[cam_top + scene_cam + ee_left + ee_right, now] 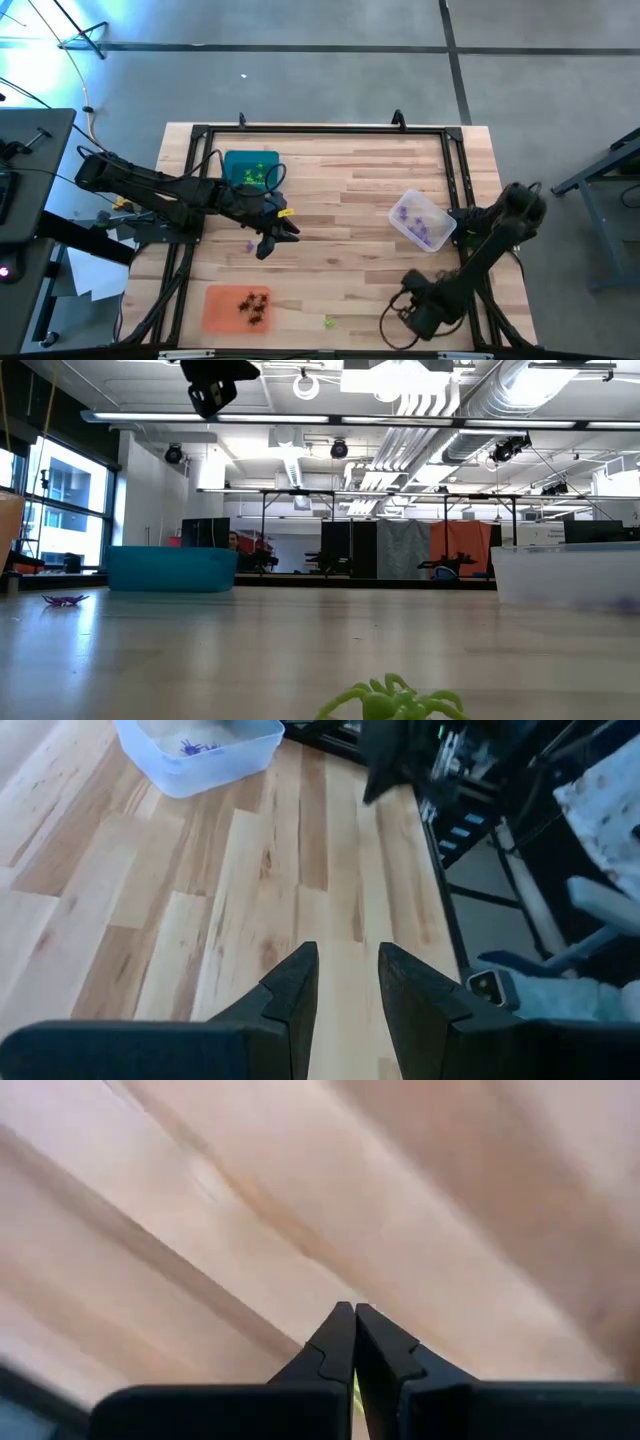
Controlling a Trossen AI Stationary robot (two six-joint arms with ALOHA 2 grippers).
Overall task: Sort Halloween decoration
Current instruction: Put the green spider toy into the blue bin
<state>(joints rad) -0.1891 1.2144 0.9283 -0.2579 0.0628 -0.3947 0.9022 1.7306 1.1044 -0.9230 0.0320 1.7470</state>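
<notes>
On the wooden table point(350, 200) the Halloween decoration is spread over several spots: black pieces point(254, 305) lie in the orange tray point(222, 308) at the near left, yellow-green pieces point(252, 177) in the teal tray point(250, 168) at the far left, and purple pieces point(420, 222) in the clear tray point(423, 220) at the right. One purple piece point(250, 245) lies loose on the table between the teal and orange trays, and one yellow-green piece point(328, 322) lies loose near the table's near edge, just right of the orange tray; the low view shows it close up at the near edge. The left end effector point(272, 238) hovers above the table near the loose purple piece, its fingers point(292, 990) parted with a bare gap between them, grasping nothing. The right end effector point(415, 318) is low at the near right part of the table, well right of the loose yellow-green piece; its fingers point(335, 1342) are clenched together over bare wood, with a thin yellow-green sliver showing between them low down, though what that sliver is cannot be told.
</notes>
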